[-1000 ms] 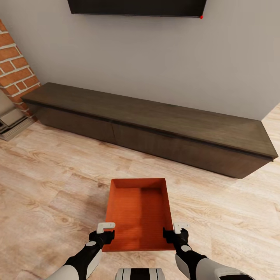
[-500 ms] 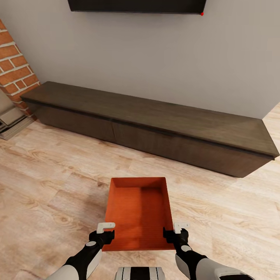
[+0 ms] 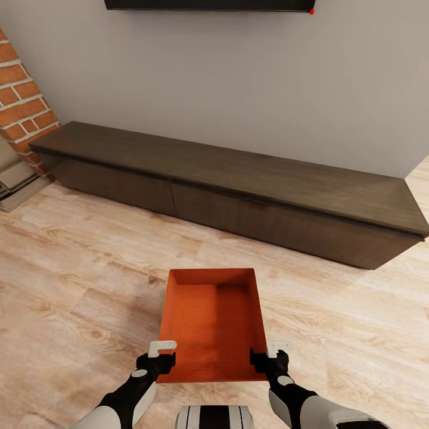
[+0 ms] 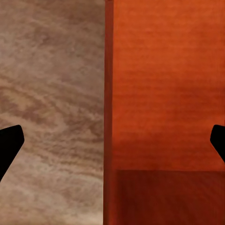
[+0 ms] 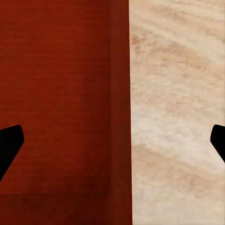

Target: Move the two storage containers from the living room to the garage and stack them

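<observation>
One orange-red storage container (image 3: pixel 208 322) lies open-topped on the light wood planks of the living room, straight in front of me. My left gripper (image 3: pixel 161 356) is at its near left corner and my right gripper (image 3: pixel 271 356) at its near right corner. In the left wrist view the left gripper (image 4: pixel 112 145) straddles the container's thin side wall (image 4: pixel 108 93), with the dark fingertips (image 4: pixel 9 143) far apart. The right gripper (image 5: pixel 112 145) straddles the opposite wall (image 5: pixel 121 93) the same way. Both are open, and neither touches the wall.
A long, low dark-wood cabinet (image 3: pixel 238 190) runs along the grey wall beyond the container, with a black TV (image 3: pixel 208 4) above it. A red brick column (image 3: pixel 24 101) stands at the far left. Bare plank floor (image 3: pixel 77 268) lies on both sides of the container.
The whole picture has slid up a little, container and floor with it, so the camera moved. Both grippers keep their places at the container's near corners.
</observation>
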{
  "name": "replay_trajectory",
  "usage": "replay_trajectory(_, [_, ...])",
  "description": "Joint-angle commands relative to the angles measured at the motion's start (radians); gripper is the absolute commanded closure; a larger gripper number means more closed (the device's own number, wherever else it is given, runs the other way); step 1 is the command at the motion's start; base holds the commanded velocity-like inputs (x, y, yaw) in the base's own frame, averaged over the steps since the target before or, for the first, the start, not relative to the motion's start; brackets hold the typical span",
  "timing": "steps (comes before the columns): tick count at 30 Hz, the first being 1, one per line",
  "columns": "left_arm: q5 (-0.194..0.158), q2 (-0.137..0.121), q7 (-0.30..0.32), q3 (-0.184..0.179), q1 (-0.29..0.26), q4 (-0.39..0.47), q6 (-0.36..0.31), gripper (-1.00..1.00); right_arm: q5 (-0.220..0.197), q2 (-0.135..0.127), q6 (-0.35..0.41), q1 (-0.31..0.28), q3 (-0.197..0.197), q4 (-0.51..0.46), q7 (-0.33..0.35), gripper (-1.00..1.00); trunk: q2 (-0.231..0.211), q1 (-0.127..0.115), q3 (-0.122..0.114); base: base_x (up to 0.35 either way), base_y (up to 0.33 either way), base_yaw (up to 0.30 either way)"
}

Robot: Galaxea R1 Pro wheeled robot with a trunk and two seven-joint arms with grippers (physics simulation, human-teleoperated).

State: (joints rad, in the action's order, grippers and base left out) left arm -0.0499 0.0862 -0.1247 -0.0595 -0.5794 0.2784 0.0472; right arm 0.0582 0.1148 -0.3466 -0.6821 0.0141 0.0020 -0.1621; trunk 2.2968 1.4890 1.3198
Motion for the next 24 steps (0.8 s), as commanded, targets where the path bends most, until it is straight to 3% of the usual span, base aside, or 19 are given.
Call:
replay_trajectory(1, [-0.005,0.0,-0.006,-0.006,0.0,-0.001,0.003,-1.0,0.006,0.0,-0.002,-0.001,0.001,0.001,-0.007,-1.0,0.0,0.0,0.001,0.0,0.0,0.0])
replay_trajectory(23, [-0.004,0.0,-0.031,-0.005,0.0,-0.002,0.002,-1.0,0.006,0.002,-0.021,-0.001,0.001,0.001,-0.007,-1.0,0.0,0.0,0.001,0.0,0.0,0.0])
replay_trajectory(24, [-0.005,0.0,-0.031,-0.005,0.0,-0.003,0.002,1.0,0.006,0.002,-0.021,-0.001,0.001,0.001,-0.007,1.0,0.0,0.0,0.001,0.0,0.0,0.0])
